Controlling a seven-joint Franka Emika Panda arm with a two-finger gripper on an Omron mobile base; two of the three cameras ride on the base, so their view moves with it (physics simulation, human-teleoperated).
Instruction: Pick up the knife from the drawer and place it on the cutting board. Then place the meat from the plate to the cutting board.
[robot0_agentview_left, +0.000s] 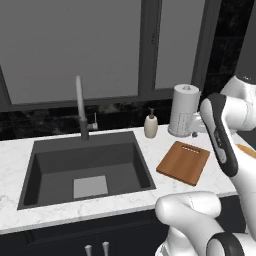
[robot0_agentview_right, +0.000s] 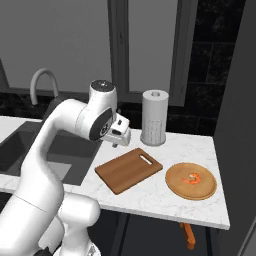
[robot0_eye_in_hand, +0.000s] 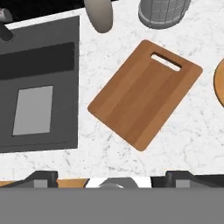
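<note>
The reddish-brown cutting board (robot0_agentview_right: 129, 170) lies bare on the marble counter, its slot handle toward the back wall; it also shows as the cutting board (robot0_agentview_left: 183, 162) and the cutting board (robot0_eye_in_hand: 145, 92). To its right sits the round tan plate (robot0_agentview_right: 191, 187) with the small orange-red meat (robot0_agentview_right: 192, 178) on it. My gripper (robot0_agentview_right: 120, 136) hovers above the counter just left of the board, open, with its fingertips (robot0_eye_in_hand: 41, 178) wide apart and nothing between them. In the hand view the gripper (robot0_eye_in_hand: 113, 179) looks straight down on the board. The knife is out of view.
A dark sink (robot0_agentview_left: 87, 172) with a faucet (robot0_agentview_left: 80, 107) lies left of the board. A soap bottle (robot0_agentview_left: 150, 125) and a paper towel roll (robot0_agentview_right: 153, 117) stand by the back wall. A thin orange-brown thing (robot0_agentview_right: 187, 234) shows below the counter's front edge, unclear what.
</note>
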